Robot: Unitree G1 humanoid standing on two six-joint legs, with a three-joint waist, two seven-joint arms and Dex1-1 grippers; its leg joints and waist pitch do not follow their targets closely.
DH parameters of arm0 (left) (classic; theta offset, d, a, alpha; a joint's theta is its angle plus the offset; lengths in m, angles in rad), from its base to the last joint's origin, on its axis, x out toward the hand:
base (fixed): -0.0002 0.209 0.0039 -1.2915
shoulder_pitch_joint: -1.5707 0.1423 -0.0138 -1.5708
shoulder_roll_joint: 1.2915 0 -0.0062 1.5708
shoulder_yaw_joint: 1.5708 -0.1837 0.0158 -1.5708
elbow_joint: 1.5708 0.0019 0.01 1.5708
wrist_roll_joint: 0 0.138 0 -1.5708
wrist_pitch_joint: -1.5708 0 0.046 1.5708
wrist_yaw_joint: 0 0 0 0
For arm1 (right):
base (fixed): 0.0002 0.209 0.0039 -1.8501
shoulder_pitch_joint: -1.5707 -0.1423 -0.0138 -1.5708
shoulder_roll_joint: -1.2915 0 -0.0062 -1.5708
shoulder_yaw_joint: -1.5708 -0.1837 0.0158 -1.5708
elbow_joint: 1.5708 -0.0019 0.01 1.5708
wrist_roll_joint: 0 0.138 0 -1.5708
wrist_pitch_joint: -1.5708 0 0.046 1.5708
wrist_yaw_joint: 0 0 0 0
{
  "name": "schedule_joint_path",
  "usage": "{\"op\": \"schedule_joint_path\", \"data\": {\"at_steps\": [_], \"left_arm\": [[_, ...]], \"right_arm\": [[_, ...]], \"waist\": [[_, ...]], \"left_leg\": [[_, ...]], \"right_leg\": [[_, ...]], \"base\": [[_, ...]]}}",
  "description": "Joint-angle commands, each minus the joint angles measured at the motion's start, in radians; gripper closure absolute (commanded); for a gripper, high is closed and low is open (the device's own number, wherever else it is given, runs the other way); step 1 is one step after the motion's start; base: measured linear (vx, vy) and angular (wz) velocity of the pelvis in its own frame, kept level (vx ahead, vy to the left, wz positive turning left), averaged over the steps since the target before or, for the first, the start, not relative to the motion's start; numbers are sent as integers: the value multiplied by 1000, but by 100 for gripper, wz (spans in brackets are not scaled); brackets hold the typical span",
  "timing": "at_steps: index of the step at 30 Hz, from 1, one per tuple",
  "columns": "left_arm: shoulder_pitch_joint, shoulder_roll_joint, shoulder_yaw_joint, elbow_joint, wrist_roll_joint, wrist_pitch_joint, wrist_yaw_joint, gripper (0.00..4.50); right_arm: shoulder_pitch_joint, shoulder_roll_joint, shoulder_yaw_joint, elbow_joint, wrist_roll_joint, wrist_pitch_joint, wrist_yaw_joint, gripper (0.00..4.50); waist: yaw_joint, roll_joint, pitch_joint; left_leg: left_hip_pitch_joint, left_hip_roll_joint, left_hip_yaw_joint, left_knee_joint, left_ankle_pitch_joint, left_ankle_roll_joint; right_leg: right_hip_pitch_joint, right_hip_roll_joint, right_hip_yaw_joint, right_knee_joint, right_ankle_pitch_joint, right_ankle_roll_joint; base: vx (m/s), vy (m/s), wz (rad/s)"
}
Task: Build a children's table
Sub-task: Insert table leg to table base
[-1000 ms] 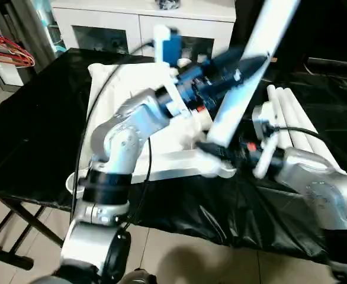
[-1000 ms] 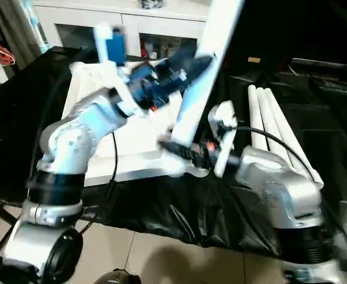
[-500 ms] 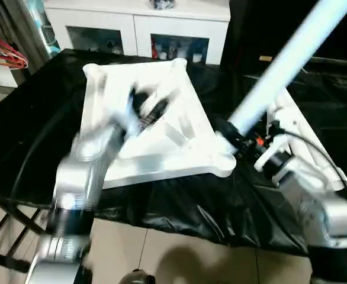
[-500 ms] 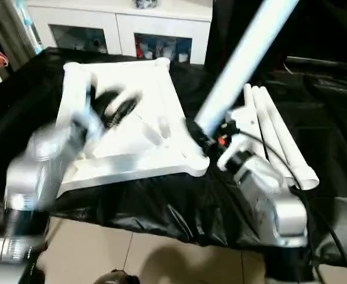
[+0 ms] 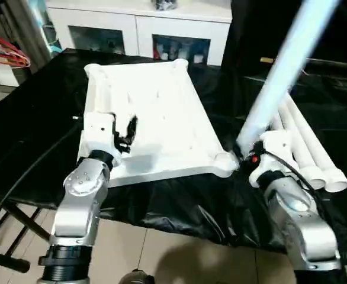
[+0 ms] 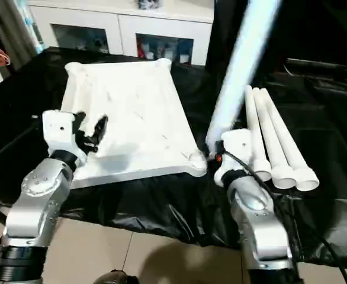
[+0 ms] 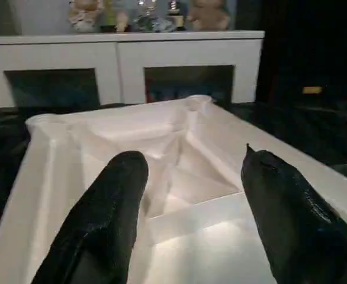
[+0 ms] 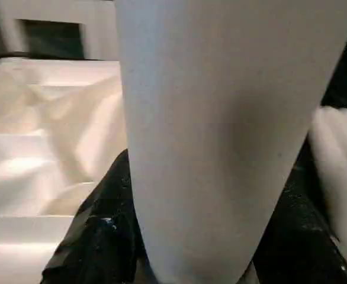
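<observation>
**First leg held above the near corner socket**

The white plastic table top (image 5: 156, 118) lies upside down on the bench covered with black cloth (image 5: 37, 136), with its ribbed underside facing up and a rounded socket at each corner. One long white tapered tube leg (image 5: 283, 71) is lifted and stands tilted, its lower end just beside the near right corner socket (image 5: 222, 160), its upper end leaning away toward the right. Three more white tube legs (image 6: 274, 145) lie side by side on the cloth to the right of the top, touching one another.

The right end effector (image 5: 244, 155) is clamped on the lower part of the lifted leg; in the right wrist view a black finger (image 8: 105, 228) presses against the side of the tube. The left end effector (image 7: 191, 225) holds nothing. Its two black fingers stand well apart, above the near left part of the top, and I cannot tell if they touch it.

I judge that the step in hand is to seat the first leg. No leg seems to be fitted yet, so the task is at an early stage. The next move calls for bringing the leg more upright, setting its end into the corner socket, and pushing down. The left end effector could steady the top, since the light plastic may slide on the cloth.
</observation>
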Motion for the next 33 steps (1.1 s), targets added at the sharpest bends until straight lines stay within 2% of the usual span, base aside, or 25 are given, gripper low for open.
{"op": "schedule_joint_path", "data": {"at_steps": [1, 3, 4, 6, 7, 8, 9, 10, 11, 12, 13, 14, 15, 18, 20, 22, 24, 25, 26, 27, 28, 29, 30, 32, 33], "left_arm": [[-2, -5, -16, -2, 12, -7, 10, 153], [-1, -6, -21, 2, 24, -12, 15, 153], [-3, -4, -26, 4, 29, -14, 15, 153], [-8, 1, -37, 2, 40, -12, 16, 153], [-8, 1, -34, 3, 37, -14, 15, 153], [-7, 2, -30, 5, 32, -16, 15, 153], [-9, 1, -17, 13, 26, -6, 21, 153], [-10, 1, -13, 16, 25, -4, 23, 153], [-12, 0, -3, 20, 18, -5, 25, 153], [-19, 5, 3, 22, 18, 6, 28, 153], [-20, 10, -1, 20, 21, 7, 23, 153], [-21, 12, -4, 18, 24, 9, 21, 153], [-16, 15, -12, 0, 14, 7, -3, 153], [0, 28, -15, -18, -22, 6, -57, 153], [4, 32, -15, -14, -23, 4, -60, 153], [5, 32, -12, -8, -22, 3, -55, 153], [-1, 32, -22, -17, -22, 17, -57, 153], [-1, 33, -26, -21, -24, 20, -61, 153], [-1, 36, -33, -30, -27, 28, -75, 153], [1, 40, -39, -36, -30, 29, -88, 153], [5, 42, -41, -37, -32, 28, -96, 153], [19, 51, -45, -30, -25, 18, -104, 153], [22, 49, -45, -30, -29, 23, -104, 153], [24, 50, -52, -39, -35, 34, -112, 153], [26, 53, -60, -48, -42, 44, -125, 153]], "right_arm": [[-4, 1, -47, -10, 31, 10, -14, 256], [-2, 4, -59, -7, 36, 14, -18, 256], [-2, 1, -59, -3, 30, 17, -18, 256], [3, -15, -44, -9, 41, 33, 22, 256], [5, -19, -37, -10, 39, 36, 29, 256], [8, -24, -26, -11, 34, 39, 39, 256], [12, -25, -18, -13, 31, 49, 41, 256], [13, -25, -17, -13, 30, 53, 40, 256], [13, -20, -20, -13, 38, 64, 39, 256], [8, -18, -21, -10, 53, 79, 44, 256], [2, -21, -14, -5, 47, 78, 46, 256], [-1, -25, -10, -2, 42, 77, 47, 256], [-5, -24, -3, -5, 59, 78, 71, 256], [-10, -42, 43, 0, 24, 58, 102, 256], [-12, -52, 60, 9, -1, 51, 103, 256], [-11, -65, 80, 14, -11, 46, 126, 256], [-10, -68, 81, 9, -2, 55, 140, 256], [-10, -67, 80, 9, 0, 56, 141, 256], [-11, -59, 69, 9, 13, 63, 139, 256], [-11, -50, 58, 11, 26, 67, 135, 256], [-11, -45, 52, 13, 33, 66, 132, 256], [-8, -46, 51, 22, 26, 57, 125, 256], [-6, -46, 49, 21, 29, 55, 125, 256], [-1, -48, 48, 10, 31, 55, 130, 256], [3, -51, 51, 4, 31, 59, 138, 256]], "waist": [[-27, 14, -70], [-44, 27, -70], [-50, 25, -70], [-63, 11, -72], [-70, -8, -74], [-64, -23, -75], [-20, -56, -80], [-11, -51, -70], [-8, -48, -69], [-10, -40, -68], [-5, -15, -81], [-14, -13, -77], [-13, -11, -77], [-3, -10, -68], [0, -9, -60], [-3, -2, -40], [-18, 11, -21], [-16, 22, -21], [-7, 20, -28], [9, 17, -22], [-2, -32, -39], [22, -37, -26], [50, -55, -44], [68, -44, -52], [70, -31, -60]], "left_leg": [[64, 195, -133, -144, -438, -182], [65, 252, -165, -182, -418, -149], [66, 258, -165, -190, -397, -92], [58, 217, -155, -175, -351, 16], [38, 156, -119, -139, -340, 80], [11, 83, -70, -83, -317, 99], [-21, -4, -30, 69, -182, 113], [-51, 3, -48, 71, -64, 83], [-51, 3, -53, 55, -33, 69], [-40, 18, -65, 9, -9, 61], [-20, 54, -82, -22, -4, 79], [-22, 73, -94, -36, -17, 81], [15, 109, -102, -56, -116, 68], [29, 113, -86, -69, -204, 27], [45, 115, -83, -81, -297, -15], [101, 124, -92, -96, -550, -74], [155, 135, -103, -109, -770, -102], [110, 185, -118, -198, -920, -118], [89, 196, -119, -230, -962, -115], [99, 185, -94, -247, -1014, -96], [170, 129, -69, -161, -884, -73], [85, 61, -39, -6, -478, -35], [0, 60, -69, 73, -175, 19], [-27, 54, -83, 67, -93, 22], [-26, 49, -78, 19, -16, 31]], "right_leg": [[13, -61, 54, -50, -108, -62], [0, -45, 39, 10, -69, -21], [-14, -42, 43, 42, -69, -2], [-12, -52, 62, 29, -29, -63], [2, -65, 68, -26, -1, -199], [21, -81, 75, -77, -15, -279], [69, -145, 115, -130, -144, -300], [76, -150, 119, -119, -194, -220], [73, -134, 111, -115, -198, -164], [67, -108, 93, -111, -222, -68], [54, -91, 82, -103, -205, -4], [52, -81, 74, -91, -193, 8], [34, -78, 60, -102, -269, 6], [25, -90, 60, -114, -356, -52], [27, -91, 57, -120, -482, -52], [24, -86, 34, -148, -680, -17], [21, -59, -16, -164, -715, -3], [84, -29, -17, -22, -526, -20], [112, -21, -9, 74, -352, -27], [88, -18, 7, 103, -246, -35], [44, -65, 75, -26, -465, -54], [100, -186, 142, -161, -878, -62], [168, -222, 191, -167, -949, -52], [176, -183, 170, -144, -799, -85], [179, -117, 121, -127, -588, -138]], "base": [[0, 0, 0], [4, -29, 3], [13, -97, 9], [8, -122, 7], [-15, -180, -1], [-15, -180, -1], [-16, -179, -1], [-8, -177, -2], [-8, -177, -2], [-21, -147, -2], [-39, -95, 1], [-39, -95, 1], [-36, -59, 4], [0, 0, 0], [0, 0, 0], [0, 0, 0], [0, 0, 0], [0, 0, 0], [0, 0, 0], [0, 0, 0], [77, -90, 6], [77, -90, 6], [143, -81, -11], [102, -25, -7], [110, -15, 13]]}}
